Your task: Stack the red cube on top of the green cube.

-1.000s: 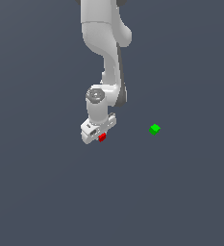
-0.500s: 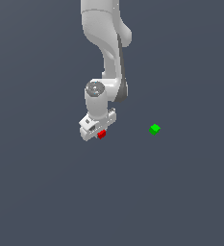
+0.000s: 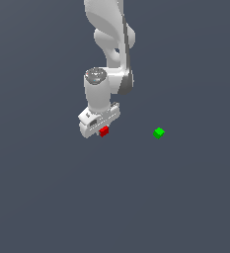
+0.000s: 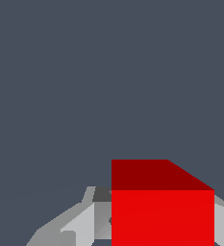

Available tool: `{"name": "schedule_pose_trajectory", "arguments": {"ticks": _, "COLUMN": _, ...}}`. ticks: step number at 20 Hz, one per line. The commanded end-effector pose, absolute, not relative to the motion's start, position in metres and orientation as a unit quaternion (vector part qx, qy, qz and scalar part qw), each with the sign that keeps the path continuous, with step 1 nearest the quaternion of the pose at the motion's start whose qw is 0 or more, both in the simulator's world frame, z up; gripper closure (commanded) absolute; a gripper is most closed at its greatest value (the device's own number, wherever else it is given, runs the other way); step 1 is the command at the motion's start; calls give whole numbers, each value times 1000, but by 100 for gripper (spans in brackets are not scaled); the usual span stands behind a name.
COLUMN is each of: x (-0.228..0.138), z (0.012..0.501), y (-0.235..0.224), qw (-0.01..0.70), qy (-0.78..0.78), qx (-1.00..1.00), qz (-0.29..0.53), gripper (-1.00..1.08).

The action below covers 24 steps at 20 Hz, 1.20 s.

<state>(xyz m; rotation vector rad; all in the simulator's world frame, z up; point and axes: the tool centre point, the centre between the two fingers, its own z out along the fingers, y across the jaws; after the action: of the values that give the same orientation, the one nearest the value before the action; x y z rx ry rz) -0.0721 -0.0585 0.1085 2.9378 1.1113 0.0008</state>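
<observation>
In the exterior view we see the white arm (image 3: 109, 44) come down from the top centre of the frame and end in the gripper (image 3: 102, 129), a little left of the middle. The red cube (image 3: 104, 131) sits at the gripper's lower edge, pressed against the white body and partly covered by it. The green cube (image 3: 159, 132) lies alone on the grey floor (image 3: 185, 197), at about the same height in the frame as the red cube and well apart from it, toward the exterior view's right.

In the wrist view we see the red cube (image 4: 162, 206) close up, filling the lower right part of the picture, one face bright and another a darker shade. Pale grey fingers (image 4: 80, 223) show on either side of it and meet its sides, so we read the gripper (image 4: 162, 230) as clamped on the red cube. Whether the cube is lifted off the floor or rests on it we cannot tell for sure, since the exterior view shows no clear gap or shadow beneath it. The green cube does not appear in the wrist view.
</observation>
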Motion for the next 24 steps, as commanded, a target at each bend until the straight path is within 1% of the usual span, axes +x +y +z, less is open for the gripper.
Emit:
{"name": "schedule_pose_trajectory", "arguments": {"ticks": 1, "x": -72, "z": 117, "y": -58, "qw": 0, "qy": 354, "qx": 935, "qz": 0, "gripper": 108}}
{"name": "schedule_pose_trajectory", "arguments": {"ticks": 14, "x": -72, "z": 119, "y": -53, "qw": 0, "qy": 354, "qx": 935, "qz": 0, "gripper": 108}}
{"name": "schedule_pose_trajectory", "arguments": {"ticks": 19, "x": -76, "z": 115, "y": -32, "qw": 0, "qy": 354, "qx": 935, "qz": 0, "gripper": 108}}
{"name": "schedule_pose_trajectory", "arguments": {"ticks": 24, "x": -83, "z": 108, "y": 4, "qw": 0, "qy": 354, "qx": 935, "qz": 0, "gripper": 108}}
